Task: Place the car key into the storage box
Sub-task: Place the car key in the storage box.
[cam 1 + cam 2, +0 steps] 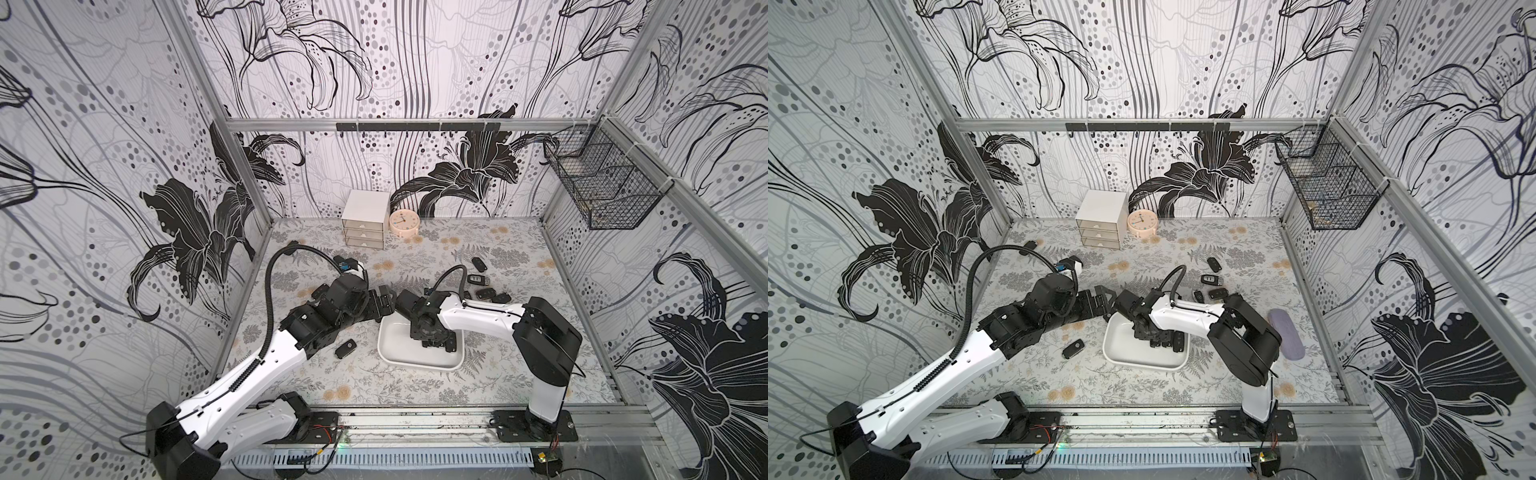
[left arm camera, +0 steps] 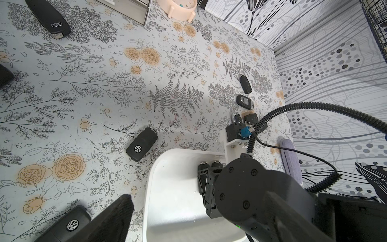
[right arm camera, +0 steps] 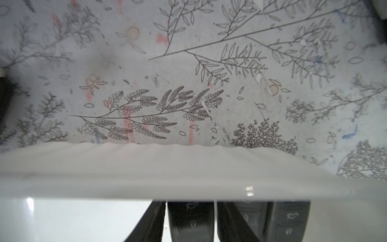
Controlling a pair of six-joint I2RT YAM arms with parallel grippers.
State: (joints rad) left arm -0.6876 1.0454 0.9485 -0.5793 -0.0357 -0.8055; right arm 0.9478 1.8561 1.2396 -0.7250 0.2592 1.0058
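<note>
Right gripper (image 3: 189, 206) down inside the shallow white plastic storage box (image 1: 415, 365), jaws parted only slightly around a black button-faced car key (image 3: 189, 222) lying on the glossy box floor. Thin pale slivers either side of the key, so loosened rather than clamped, though blurred there and cut off by the frame edge. Same key buried under the gripper body in both top views, impossible to pick out. Just beside it in the box, two more black fobs (image 3: 290, 222), likewise cropped in the right wrist view, one plainer in a top view (image 1: 1178, 341). From the left wrist view, only the rounded ends of two of the keys peeking past the right gripper's fingers, the rest masked by the black wrist housing. Left gripper (image 1: 385, 300) spread wide and empty near the box's rear left corner, close to the right wrist; height above the table not readable. On the fern-and-rose printed tabletop (image 1: 498, 374): one black fob (image 1: 345, 348) near the box's left side but apart from it, and a loose cluster of black fobs (image 1: 477, 279) behind the box, partly screened by the right arm, exact count unclear. Another black fob with a round silver badge (image 2: 69, 225), half hidden behind a left finger (image 2: 119, 213) and cropped. Lilac oval pad (image 1: 1285, 334) right of the box, inner edge behind the right arm's elbow. Against the back wall, small white three-drawer cabinet (image 1: 365, 220) and peach round clock (image 1: 403, 222) side by side. Black wire mesh basket (image 1: 602, 183) on the right wall, contents too small to make out.
</note>
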